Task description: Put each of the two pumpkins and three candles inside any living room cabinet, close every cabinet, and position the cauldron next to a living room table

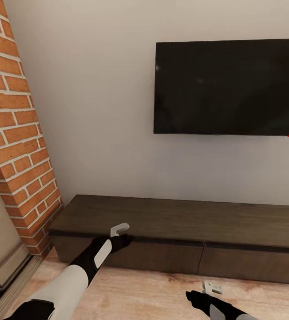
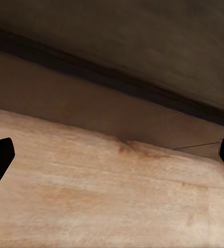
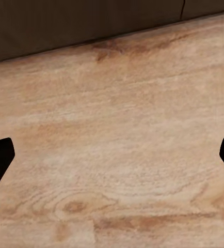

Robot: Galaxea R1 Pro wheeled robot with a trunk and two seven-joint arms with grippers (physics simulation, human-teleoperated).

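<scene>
At nine o'clock rises the brick fireplace (image 1: 15,133). The left gripper (image 1: 123,234), jaws wide and empty, hangs at the front edge of the closed cabinet (image 1: 184,220). At five o'clock the right gripper (image 1: 206,291), also wide, hovers over plank floor (image 1: 153,293). The TV (image 1: 228,86) hangs at one o'clock.

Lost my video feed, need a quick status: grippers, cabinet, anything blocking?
Left gripper open, empty, up at the cabinet front's top edge. Right gripper open, empty, over the floor. Visible cabinet fronts shut. Nothing in the way.

L gripper (image 1: 120,230) fwd, R gripper (image 1: 211,287) low; both agape.
</scene>
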